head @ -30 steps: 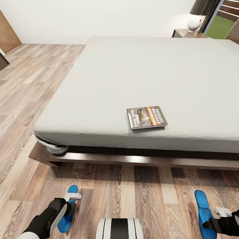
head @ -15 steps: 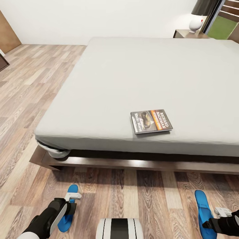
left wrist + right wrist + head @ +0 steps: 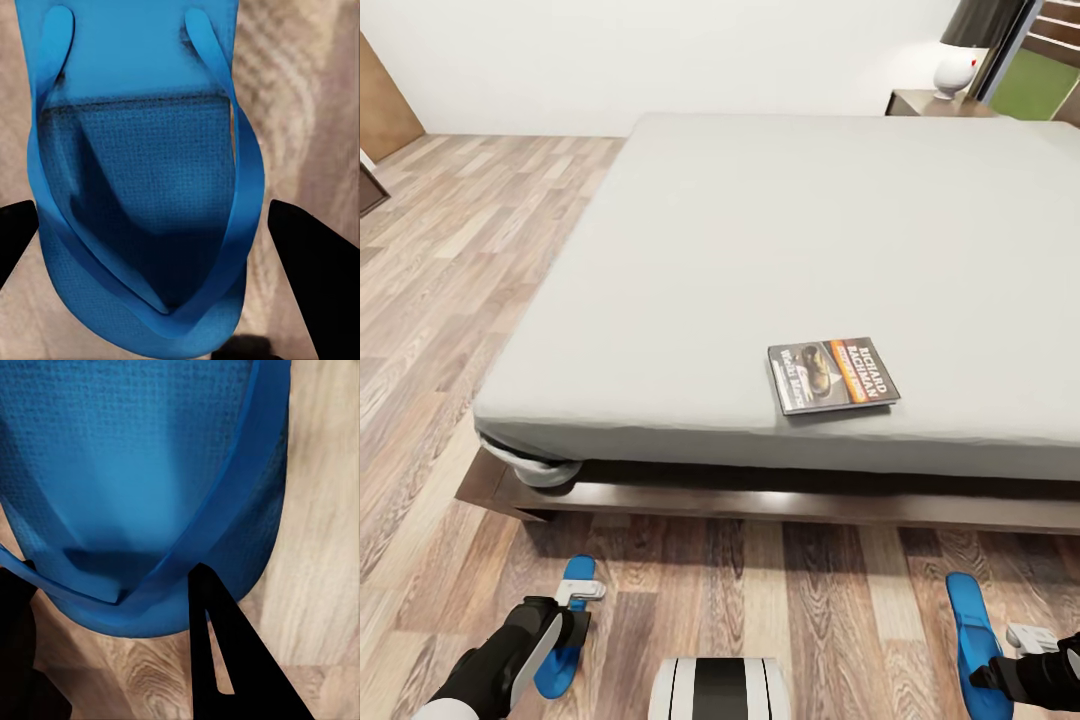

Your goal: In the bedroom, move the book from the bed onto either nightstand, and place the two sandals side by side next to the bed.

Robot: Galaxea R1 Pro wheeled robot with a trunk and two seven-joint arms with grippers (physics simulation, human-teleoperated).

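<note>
The book [image 3: 832, 375] lies flat on the grey mattress of the bed [image 3: 760, 220], close to its near edge. Far behind, at the bed's head, stands the nightstand [image 3: 930, 102] with a lamp [image 3: 958, 65]. My left gripper [image 3: 578, 598] hangs low over the floor in front of the bed, shut on one blue sandal [image 3: 557, 668]. In the left wrist view this sandal [image 3: 142, 172] sits between the dark fingers [image 3: 311, 277]. At the lower right, my right gripper [image 3: 1022, 642] is shut on the other sandal [image 3: 966, 625], whose sole [image 3: 142, 472] shows close in the right wrist view.
Wood-plank floor [image 3: 450, 260] stretches along the bed's left side and in front of its dark frame [image 3: 760, 500]. A tan door [image 3: 385, 95] and a dark cabinet's corner [image 3: 368, 188] are at the far left. A window [image 3: 1040, 75] is beyond the nightstand.
The whole picture has shifted: bed and book slid right and down, so the camera moved. Both grippers and their sandals keep the same place in the picture.
</note>
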